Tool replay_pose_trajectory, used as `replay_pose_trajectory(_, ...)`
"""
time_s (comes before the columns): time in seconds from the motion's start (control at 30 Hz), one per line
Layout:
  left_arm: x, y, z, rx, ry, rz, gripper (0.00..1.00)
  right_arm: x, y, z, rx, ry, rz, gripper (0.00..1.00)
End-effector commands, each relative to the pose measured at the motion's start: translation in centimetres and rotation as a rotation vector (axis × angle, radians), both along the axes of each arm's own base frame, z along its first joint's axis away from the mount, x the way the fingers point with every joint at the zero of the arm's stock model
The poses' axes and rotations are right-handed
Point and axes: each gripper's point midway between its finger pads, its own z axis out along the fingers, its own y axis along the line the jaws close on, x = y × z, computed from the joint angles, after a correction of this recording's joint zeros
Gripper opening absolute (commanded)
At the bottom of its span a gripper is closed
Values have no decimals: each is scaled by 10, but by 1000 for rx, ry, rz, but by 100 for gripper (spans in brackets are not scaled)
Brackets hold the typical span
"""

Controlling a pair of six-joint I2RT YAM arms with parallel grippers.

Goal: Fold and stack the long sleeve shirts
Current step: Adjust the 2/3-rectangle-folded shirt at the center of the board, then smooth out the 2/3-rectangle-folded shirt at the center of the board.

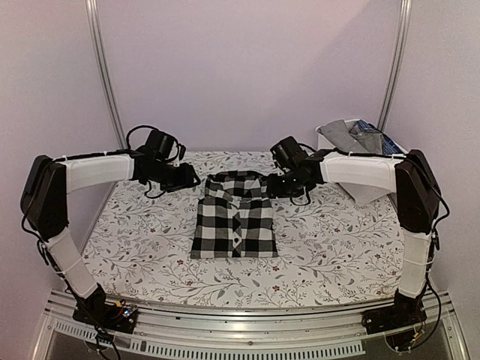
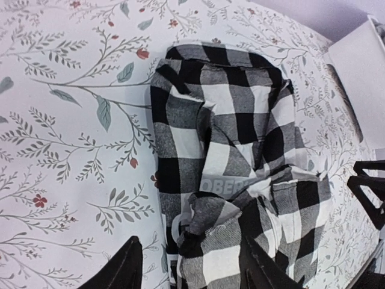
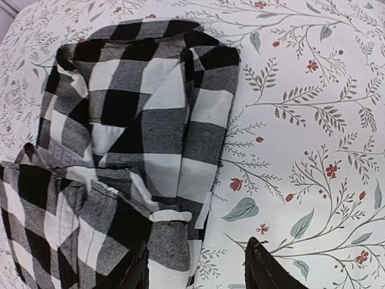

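A black-and-white checked shirt (image 1: 234,217) lies folded into a narrow rectangle at the table's centre, collar end toward the back. My left gripper (image 1: 193,178) is open just above its back left corner; in the left wrist view (image 2: 191,265) its fingers straddle the shirt's edge (image 2: 228,198) without holding it. My right gripper (image 1: 271,184) is open at the back right corner; in the right wrist view (image 3: 195,265) one finger is over the cloth (image 3: 150,150) and one over the tablecloth. More shirts, grey (image 1: 346,135) and dark blue patterned (image 1: 379,139), lie in a bin.
A white bin (image 1: 367,187) stands at the back right of the table and also shows in the left wrist view (image 2: 361,66). The floral tablecloth (image 1: 135,240) covers the table. Pale lavender walls and two metal poles stand behind.
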Motion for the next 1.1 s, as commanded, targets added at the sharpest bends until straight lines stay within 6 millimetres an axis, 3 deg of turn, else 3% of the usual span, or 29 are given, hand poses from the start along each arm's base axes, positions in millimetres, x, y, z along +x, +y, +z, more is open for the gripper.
replay_pose_trajectory(0.0, -26, -2, 17, 17, -32, -12, 49, -19, 23, 42, 78, -58, 57, 47)
replay_pose_trajectory(0.13, -49, -14, -2, 5, 26, -47, 31, -31, 44, 26, 103, -18, 102, 31)
replay_pose_trajectory(0.23, -55, -27, -16, -14, 61, -87, 18, -32, 52, 7, 107, 23, 115, 23)
replay_pose_trajectory(0.4, -36, -44, -42, -9, 78, -118, 15, -20, 58, -18, 87, 49, 117, 22)
replay_pose_trajectory(0.57, -9, -66, -65, -17, 96, -153, 18, -1, 48, -62, 55, 108, 83, 32)
replay_pose_trajectory(0.67, -2, -69, -82, 0, 129, -153, 18, 2, 41, -75, 42, 131, 72, 39)
replay_pose_trajectory(0.77, -3, -68, -90, 12, 153, -147, 19, 1, 39, -72, 30, 125, 81, 43)
replay_pose_trajectory(0.93, -6, -62, -83, 23, 145, -130, 23, 4, 41, -26, 45, 45, 88, 47)
replay_pose_trajectory(1.07, -9, -57, -70, 24, 121, -118, 25, -1, 59, 15, 55, -32, 114, 47)
